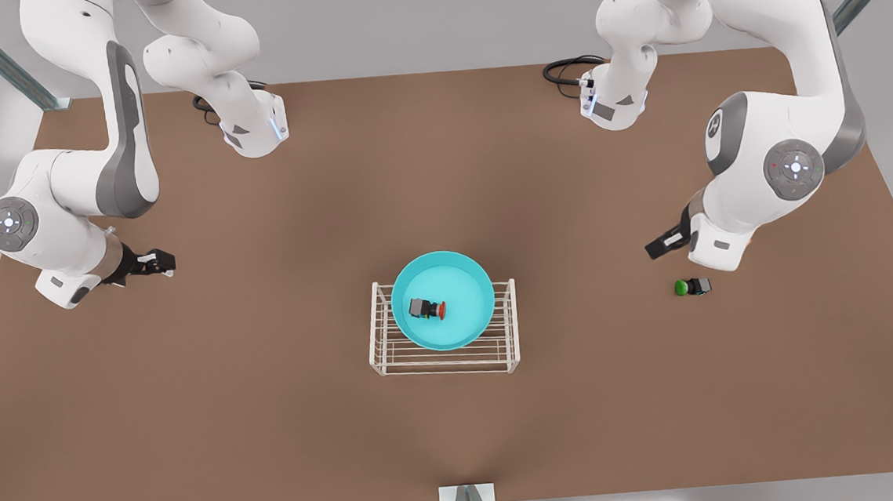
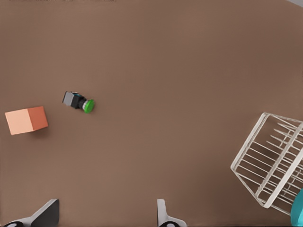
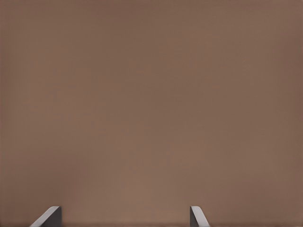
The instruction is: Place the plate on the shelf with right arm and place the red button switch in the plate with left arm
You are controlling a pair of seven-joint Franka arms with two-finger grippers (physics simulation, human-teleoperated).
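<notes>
Turquoise and round, the plate (image 1: 449,282) is sitting on top of the white wire shelf (image 1: 446,357) at the centre of the front view, on the brown table (image 1: 270,420); its rim is reaching past the rack's far edge. Inside the plate the red button switch (image 1: 427,308) is lying on its side, its red cap pointing toward the front view's right. At the front view's right, the left gripper (image 1: 660,245) is hovering high over the table, well apart from the shelf and just beside a green button switch (image 1: 691,287) that is lying on the table with its cap toward the front view's left. In the left wrist view that gripper's fingertips (image 2: 47,213) are standing wide apart with nothing between them, and the same green switch (image 2: 79,101) is lying near an orange cube (image 2: 26,120), with a corner of the shelf (image 2: 270,165) and a sliver of the plate (image 2: 298,212) at the frame's lower right. At the front view's left, the right gripper (image 1: 158,263) is waiting above bare table, well away from the shelf; in the right wrist view its fingertips (image 3: 48,216) are spread wide and holding nothing. No legible lettering or brand marks are showing on any object.
</notes>
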